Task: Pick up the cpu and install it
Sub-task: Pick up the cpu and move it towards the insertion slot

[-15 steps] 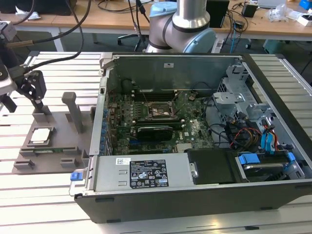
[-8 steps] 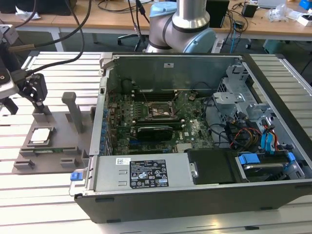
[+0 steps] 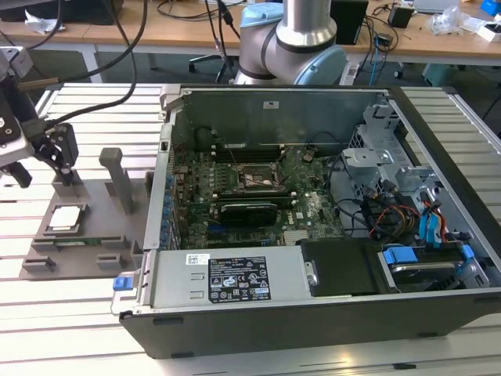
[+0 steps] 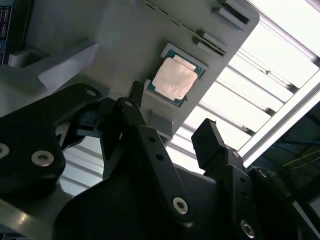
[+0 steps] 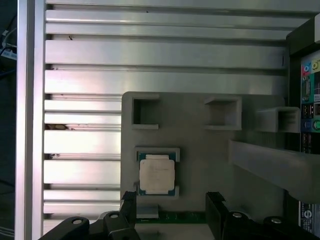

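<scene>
The cpu (image 3: 64, 218) is a small square chip with a silver-grey top, lying flat in a recess of the grey plastic tray (image 3: 98, 239) at the exterior view's left. Both wrist views look down on the cpu (image 4: 174, 80) (image 5: 156, 174). My gripper (image 3: 39, 160) hangs above the tray's far end, a little short of the chip. Its two black fingers (image 5: 215, 202) stand apart, open, with nothing between them. In the second wrist view the gripper (image 4: 171, 111) has its fingertips on either side of the tray edge below the cpu.
An open computer case (image 3: 446, 117) takes up the middle and the exterior view's right, with the motherboard socket (image 3: 254, 178) and a long black card (image 3: 249, 210) inside. Upright posts (image 3: 117, 178) rise from the tray. The arm's base (image 3: 293, 39) stands behind the case. The table (image 3: 94, 110) is slatted aluminium.
</scene>
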Controlling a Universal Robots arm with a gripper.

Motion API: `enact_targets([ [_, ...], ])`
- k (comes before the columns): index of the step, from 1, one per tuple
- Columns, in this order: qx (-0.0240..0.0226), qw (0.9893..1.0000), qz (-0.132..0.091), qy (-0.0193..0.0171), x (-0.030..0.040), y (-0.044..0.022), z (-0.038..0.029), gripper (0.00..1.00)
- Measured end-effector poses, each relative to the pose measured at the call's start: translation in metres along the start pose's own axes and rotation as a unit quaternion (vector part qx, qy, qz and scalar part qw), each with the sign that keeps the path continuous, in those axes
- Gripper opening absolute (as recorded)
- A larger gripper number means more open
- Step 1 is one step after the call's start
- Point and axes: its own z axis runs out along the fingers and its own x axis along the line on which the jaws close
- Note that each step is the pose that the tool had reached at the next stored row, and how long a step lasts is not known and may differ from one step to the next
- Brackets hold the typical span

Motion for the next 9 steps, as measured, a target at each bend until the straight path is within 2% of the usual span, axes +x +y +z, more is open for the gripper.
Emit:
enact_targets([
  [9, 0.0, 1.0, 0.0, 0.0, 0.0003, 0.0, 0.0134, 0.66],
])
